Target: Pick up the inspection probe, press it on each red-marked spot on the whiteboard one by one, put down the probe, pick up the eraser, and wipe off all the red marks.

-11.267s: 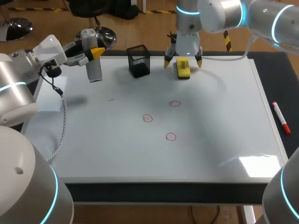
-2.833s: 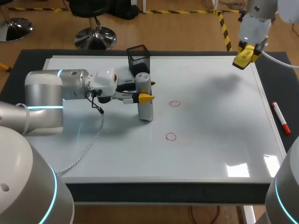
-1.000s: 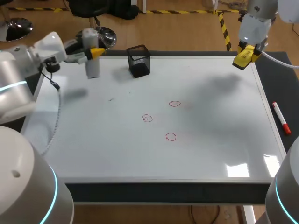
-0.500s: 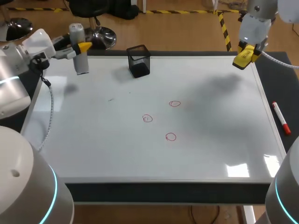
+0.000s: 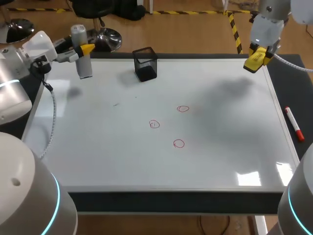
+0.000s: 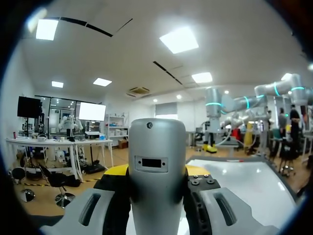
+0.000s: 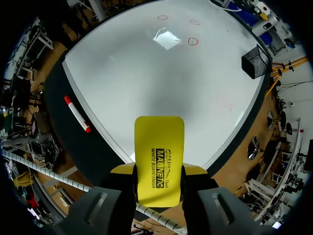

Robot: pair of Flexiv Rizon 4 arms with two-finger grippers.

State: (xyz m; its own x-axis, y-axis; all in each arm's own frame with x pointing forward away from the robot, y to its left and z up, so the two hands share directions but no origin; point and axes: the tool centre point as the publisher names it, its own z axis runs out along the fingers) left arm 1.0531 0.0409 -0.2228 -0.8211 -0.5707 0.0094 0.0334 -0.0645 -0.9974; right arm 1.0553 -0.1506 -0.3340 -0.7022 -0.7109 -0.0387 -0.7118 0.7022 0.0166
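Observation:
The grey cylindrical inspection probe (image 5: 83,52) stands upright at the whiteboard's far left corner, held in my left gripper (image 5: 83,49), which is shut on it. In the left wrist view the probe (image 6: 156,176) fills the space between the fingers. My right gripper (image 5: 256,59) hovers over the board's far right corner, shut on the yellow eraser (image 5: 255,60); the eraser (image 7: 159,164) sticks out ahead of the fingers in the right wrist view. Three red circles (image 5: 179,143), (image 5: 154,124), (image 5: 183,108) sit mid-board on the whiteboard (image 5: 220,147).
A black mesh pen holder (image 5: 145,63) stands at the board's far edge, right of the probe. A red marker (image 5: 294,124) lies on the dark mat beside the board's right edge. A cable (image 5: 51,120) hangs from my left arm over the board's left side.
My left arm has carried the probe a little further left and back, toward the far left corner. The right arm with the eraser has lifted and moved to the far right corner.

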